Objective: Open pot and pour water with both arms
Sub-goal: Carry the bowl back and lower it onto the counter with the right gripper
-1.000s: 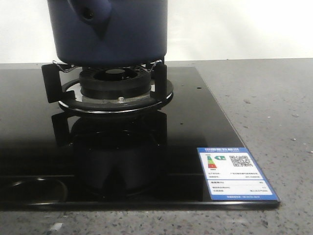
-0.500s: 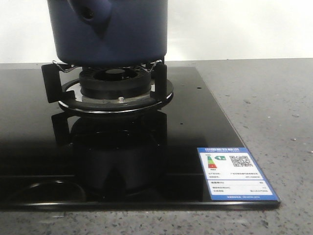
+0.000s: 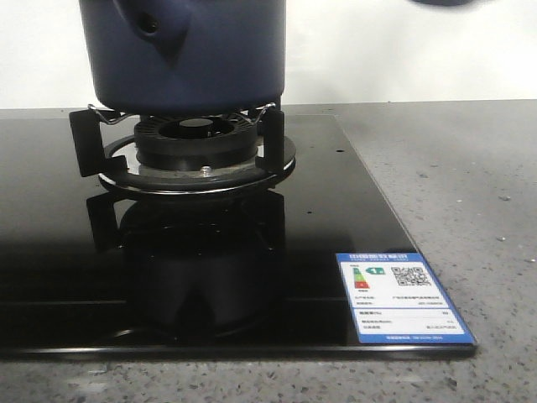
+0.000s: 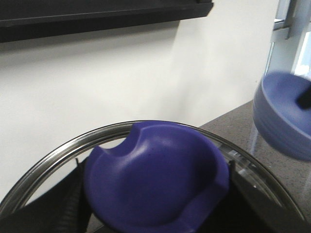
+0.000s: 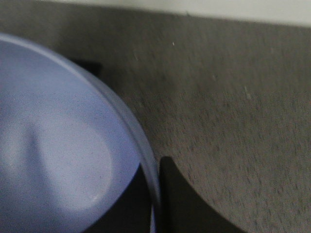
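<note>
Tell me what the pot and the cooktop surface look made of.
The pot: likely enamelled or coated metal, dark navy and smooth with soft glossy highlights. The cooktop surface: apparently black glass, since it mirrors the burner sharply.

One pot (image 3: 201, 59), one burner (image 3: 196, 143), one black hob (image 3: 50, 252), one label (image 3: 401, 295) on it, one glass lid (image 4: 146, 194) and one lighter blue bowl (image 4: 284, 114).

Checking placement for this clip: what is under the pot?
The pot sits on the stove's black pan supports above the round burner. The contact points are hidden by its base.
</note>
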Motion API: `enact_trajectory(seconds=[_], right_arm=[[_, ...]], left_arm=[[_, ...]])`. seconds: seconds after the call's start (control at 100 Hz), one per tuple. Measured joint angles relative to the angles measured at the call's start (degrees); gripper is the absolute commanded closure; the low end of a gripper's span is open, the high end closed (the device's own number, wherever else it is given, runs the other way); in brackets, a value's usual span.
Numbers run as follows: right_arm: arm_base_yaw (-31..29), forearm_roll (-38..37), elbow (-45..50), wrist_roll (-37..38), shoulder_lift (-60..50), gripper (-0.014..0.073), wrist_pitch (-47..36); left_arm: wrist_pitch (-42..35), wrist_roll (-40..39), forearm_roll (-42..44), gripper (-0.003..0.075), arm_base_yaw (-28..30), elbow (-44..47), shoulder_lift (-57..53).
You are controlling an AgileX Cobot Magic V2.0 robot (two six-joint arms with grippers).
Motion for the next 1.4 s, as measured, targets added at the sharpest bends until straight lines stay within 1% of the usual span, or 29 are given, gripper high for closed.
enact_trajectory(seconds=[0.12, 0.28, 0.36, 0.59, 1.401], right_arm=[[-3.3, -0.3, 7.5, 0.4, 0.8, 0.0636, 0.2], [-3.7, -0.6, 16.5, 0.4, 0.9, 0.0636, -4.6], [-3.7, -0.6, 18.1, 0.4, 0.9, 0.0636, -6.3], [-3.7, -0.5, 18.7, 0.5, 1.0, 0.0636, -9.3], [-3.7, -0.4, 18.7, 0.6, 2.5, 0.0634, -9.2]], left_arm=[[0.0, 0.0, -0.1, 0.0363, -0.4, 0.0, 0.0], [-0.1, 0.1, -0.1, 0.0363, -0.4, 0.0, 0.0], [-0.1, 0.1, -0.1, 0.0363, -0.4, 0.0, 0.0], [-0.1, 0.1, -0.1, 0.0363, -0.4, 0.0, 0.0], [0.3, 0.2, -0.1, 0.0363, -0.4, 0.0, 0.0]])
